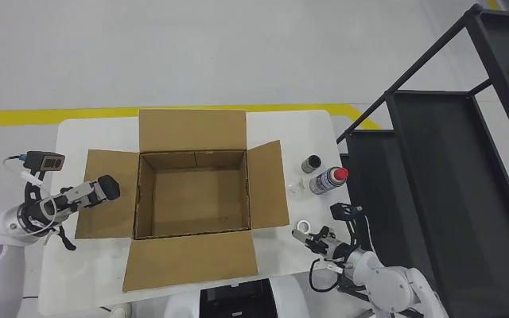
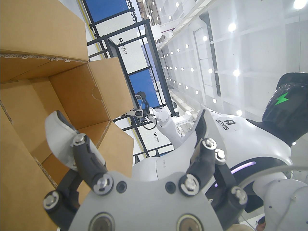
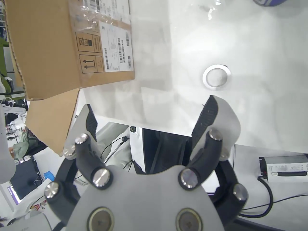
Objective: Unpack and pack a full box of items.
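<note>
box point(image 1: 195, 203): flaps open, bare floor
spray can point(image 1: 328, 180): right of box
left gripper point(image 2: 130, 118), right gripper point(image 3: 150, 104): wide open, holding nothing

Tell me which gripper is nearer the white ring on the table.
Right. The right gripper hovers just beside the white ring; the left gripper sits across the cardboard box, over its opposite flap.

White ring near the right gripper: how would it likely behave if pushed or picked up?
The white ring lies flat on the table, so it probably won't roll, though a push may slide it across that smooth top. It looks thin and hollow, so likely light. Its low profile may make pinching awkward for the open right gripper.
</note>
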